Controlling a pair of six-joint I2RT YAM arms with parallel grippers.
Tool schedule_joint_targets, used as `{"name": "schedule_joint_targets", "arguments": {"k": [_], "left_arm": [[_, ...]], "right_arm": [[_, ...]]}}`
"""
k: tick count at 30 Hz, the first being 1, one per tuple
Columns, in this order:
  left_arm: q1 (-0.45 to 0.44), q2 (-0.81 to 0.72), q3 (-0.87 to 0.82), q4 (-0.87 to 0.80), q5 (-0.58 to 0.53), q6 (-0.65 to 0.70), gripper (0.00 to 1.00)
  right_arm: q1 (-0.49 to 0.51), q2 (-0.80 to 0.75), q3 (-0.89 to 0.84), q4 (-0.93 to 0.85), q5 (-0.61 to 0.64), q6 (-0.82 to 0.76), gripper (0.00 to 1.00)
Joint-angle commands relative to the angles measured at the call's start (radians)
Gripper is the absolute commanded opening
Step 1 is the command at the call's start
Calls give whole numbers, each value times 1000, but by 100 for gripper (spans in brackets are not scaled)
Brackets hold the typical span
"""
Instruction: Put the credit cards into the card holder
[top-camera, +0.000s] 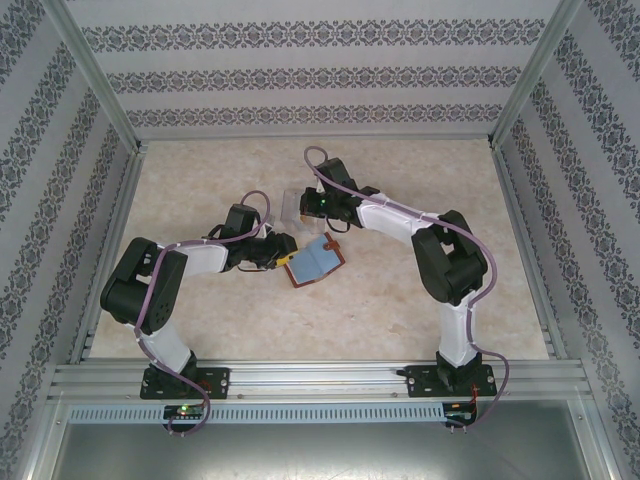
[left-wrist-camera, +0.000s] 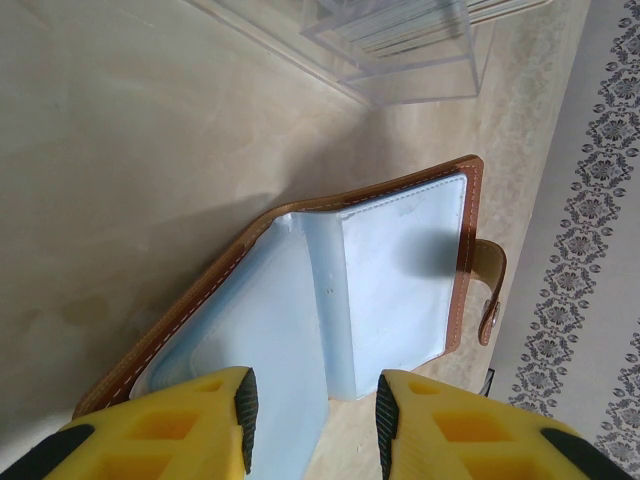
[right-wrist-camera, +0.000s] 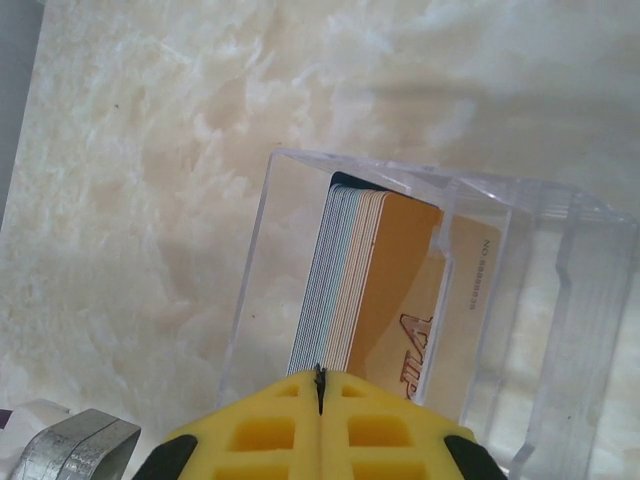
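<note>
The card holder (top-camera: 318, 262) lies open on the table, brown leather outside, pale blue pockets (left-wrist-camera: 400, 270) inside, snap tab (left-wrist-camera: 490, 290) at its right edge. My left gripper (top-camera: 283, 262) is at its left end; in the left wrist view the left gripper (left-wrist-camera: 313, 410) stands open, its jaws astride the lower edge of the pockets and touching neither side. The credit cards (right-wrist-camera: 345, 285) stand as a stack on edge in a clear box (right-wrist-camera: 255, 290), an orange-tan one (right-wrist-camera: 400, 270) on the right. My right gripper (right-wrist-camera: 319, 375) is shut at the stack's near edge; I cannot tell if a card is pinched.
The clear plastic box (top-camera: 293, 203) sits just behind the holder, its near corner (left-wrist-camera: 420, 50) also visible from the left wrist. Patterned walls and aluminium posts (top-camera: 90, 80) enclose the marble-look table (top-camera: 200, 320). A grey metal part (right-wrist-camera: 80, 445) lies at the lower left of the right wrist view.
</note>
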Motion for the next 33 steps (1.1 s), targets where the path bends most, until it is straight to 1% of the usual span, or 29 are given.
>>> {"name": "schedule_joint_targets", "arguments": {"k": [1, 3, 5, 7, 9, 15, 17, 19, 25, 29, 33], "left_arm": [[-14, 10, 14, -19, 25, 33, 39], [-13, 10, 15, -22, 24, 34, 39], [-13, 10, 18, -25, 25, 34, 39], [-13, 9, 20, -29, 26, 36, 39], [-13, 7, 20, -32, 24, 38, 39], [-14, 7, 20, -38, 22, 42, 39], [-12, 9, 21, -36, 21, 40, 39], [-14, 10, 23, -36, 23, 42, 39], [-13, 13, 24, -39, 27, 47, 39], [-13, 13, 23, -42, 30, 49, 39], [-13, 12, 24, -44, 32, 51, 39]], "right_arm": [[-11, -40, -5, -26, 0, -34, 3], [-11, -33, 7, -46, 14, -46, 16], [-11, -22, 11, -46, 13, -44, 24], [-8, -3, 22, -49, 2, -23, 41], [-3, 11, 29, -46, -7, -10, 49], [12, 46, 63, -54, 6, 12, 52], [15, 60, 67, -53, 13, 19, 58], [19, 76, 70, -48, 8, 25, 62], [28, 98, 85, -30, -16, 31, 62], [30, 107, 102, -24, -41, 31, 58], [37, 110, 107, -18, -47, 27, 57]]}}
